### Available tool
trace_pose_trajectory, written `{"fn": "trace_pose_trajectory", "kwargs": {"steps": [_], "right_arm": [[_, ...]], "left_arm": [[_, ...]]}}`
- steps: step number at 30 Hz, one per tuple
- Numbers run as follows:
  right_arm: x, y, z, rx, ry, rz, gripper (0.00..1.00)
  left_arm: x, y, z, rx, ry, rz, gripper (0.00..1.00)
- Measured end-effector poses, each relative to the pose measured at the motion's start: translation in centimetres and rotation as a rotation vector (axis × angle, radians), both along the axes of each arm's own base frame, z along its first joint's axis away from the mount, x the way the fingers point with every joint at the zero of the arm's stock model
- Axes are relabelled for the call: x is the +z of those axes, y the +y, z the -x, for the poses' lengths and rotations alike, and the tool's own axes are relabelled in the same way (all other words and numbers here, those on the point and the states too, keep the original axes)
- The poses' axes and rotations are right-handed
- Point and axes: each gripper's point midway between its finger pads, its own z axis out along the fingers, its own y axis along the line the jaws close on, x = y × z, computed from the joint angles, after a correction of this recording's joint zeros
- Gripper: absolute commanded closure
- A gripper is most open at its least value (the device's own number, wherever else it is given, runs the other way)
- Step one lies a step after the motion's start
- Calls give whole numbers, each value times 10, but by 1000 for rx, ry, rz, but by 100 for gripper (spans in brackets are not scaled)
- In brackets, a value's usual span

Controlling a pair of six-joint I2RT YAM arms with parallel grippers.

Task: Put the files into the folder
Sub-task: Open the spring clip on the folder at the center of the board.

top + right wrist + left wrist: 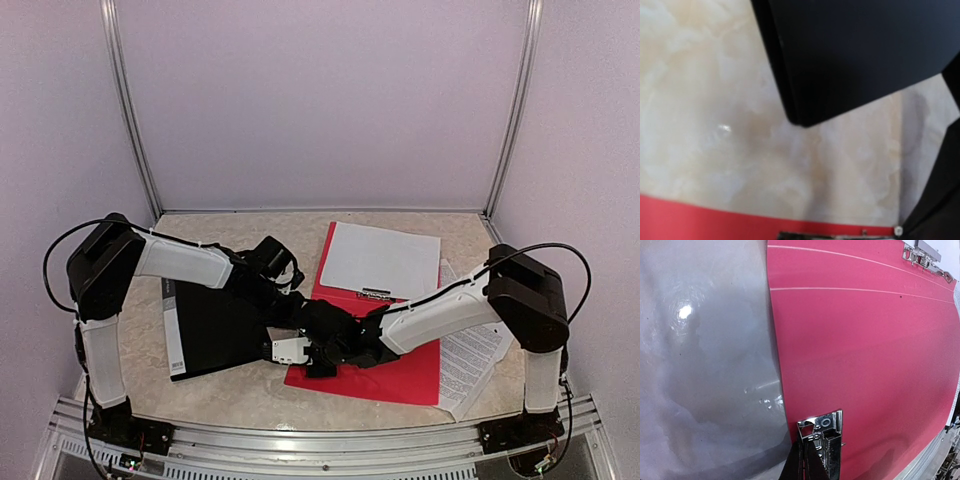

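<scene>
The printed white paper sheet point(475, 362) lies by the desk's right edge, right of the left gripper point(818, 440) and the right gripper point(305, 352), both clenched and seemingly empty, nearer the right arm.

The red folder point(400, 375) is barred by the left arm point(185, 262) and right arm point(440, 312); the bench's point(230, 225) far strip is left open.

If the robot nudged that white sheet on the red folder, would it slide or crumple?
Probably slide: the white sheet lies flat on the red folder, which looks glossy. The metal clip at its near edge might pin it. Lifted by one corner, such thin paper would likely droop.
</scene>
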Motion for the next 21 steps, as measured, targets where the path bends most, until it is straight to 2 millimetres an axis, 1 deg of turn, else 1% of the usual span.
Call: {"fn": "trace_pose_trajectory", "kwargs": {"steps": [21], "right_arm": [[1, -7, -1, -29, -12, -4, 100]], "left_arm": [[-1, 2, -1, -52, -65, -23, 100]]}}
